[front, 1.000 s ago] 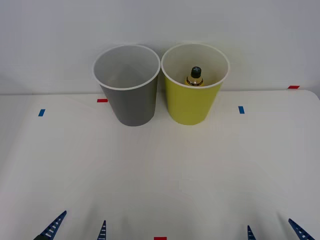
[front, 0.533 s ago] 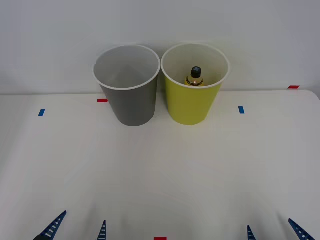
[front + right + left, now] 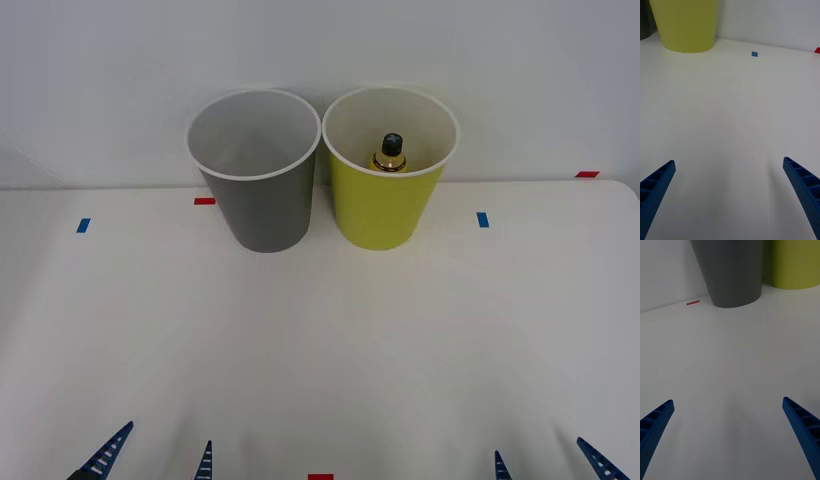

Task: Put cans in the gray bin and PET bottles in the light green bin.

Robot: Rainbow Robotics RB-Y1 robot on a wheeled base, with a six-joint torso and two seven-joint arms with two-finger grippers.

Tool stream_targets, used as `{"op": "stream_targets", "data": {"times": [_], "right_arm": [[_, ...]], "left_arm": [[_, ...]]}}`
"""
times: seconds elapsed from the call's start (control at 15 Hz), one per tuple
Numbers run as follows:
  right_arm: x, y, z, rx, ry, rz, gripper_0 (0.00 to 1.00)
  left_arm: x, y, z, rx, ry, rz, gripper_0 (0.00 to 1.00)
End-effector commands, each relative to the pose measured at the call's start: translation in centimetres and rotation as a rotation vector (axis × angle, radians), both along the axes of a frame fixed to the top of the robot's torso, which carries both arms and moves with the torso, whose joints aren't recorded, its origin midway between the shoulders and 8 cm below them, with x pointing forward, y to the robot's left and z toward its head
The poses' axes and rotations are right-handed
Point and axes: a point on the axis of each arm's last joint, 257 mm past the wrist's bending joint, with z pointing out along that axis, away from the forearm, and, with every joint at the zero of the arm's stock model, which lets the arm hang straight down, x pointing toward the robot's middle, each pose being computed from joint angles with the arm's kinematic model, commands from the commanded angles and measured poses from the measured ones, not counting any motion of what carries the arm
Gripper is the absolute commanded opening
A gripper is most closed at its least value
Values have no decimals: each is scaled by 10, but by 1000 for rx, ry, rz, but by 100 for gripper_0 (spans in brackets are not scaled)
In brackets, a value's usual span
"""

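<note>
PET bottle (image 3: 391, 153) sitting upright inside light green bin (image 3: 386, 215) | left gripper (image 3: 155, 455) idling, fingers apart | right gripper (image 3: 548, 460) idling, fingers apart

The left gripper (image 3: 728, 438) is holding its blue fingers (image 3: 657, 423) wide apart; ahead of them the gray bin (image 3: 732, 272) and light green bin (image 3: 795, 262) are standing, with red tape (image 3: 693, 303) beside.

The gray bin (image 3: 252, 170) stands on the table (image 3: 320, 340) well ahead of the left gripper (image 3: 155, 462), touching the light green bin (image 3: 390, 170) on its right, which stands well ahead of the right gripper (image 3: 550, 465). The PET bottle (image 3: 391, 153) stands upright inside the light green bin. Both grippers sit at the table's near edge with fingers spread, left of centre and right of centre.
</note>
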Motion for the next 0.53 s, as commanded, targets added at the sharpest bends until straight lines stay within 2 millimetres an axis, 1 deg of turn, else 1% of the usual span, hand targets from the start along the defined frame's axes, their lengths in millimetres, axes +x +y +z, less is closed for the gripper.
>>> {"op": "stream_targets", "data": {"times": [0.07, 0.53], "right_arm": [[0, 0, 0, 0, 0, 0, 100], [0, 0, 0, 0, 0, 0, 100]], "left_arm": [[0, 0, 0, 0, 0, 0, 100], [0, 0, 0, 0, 0, 0, 100]]}}
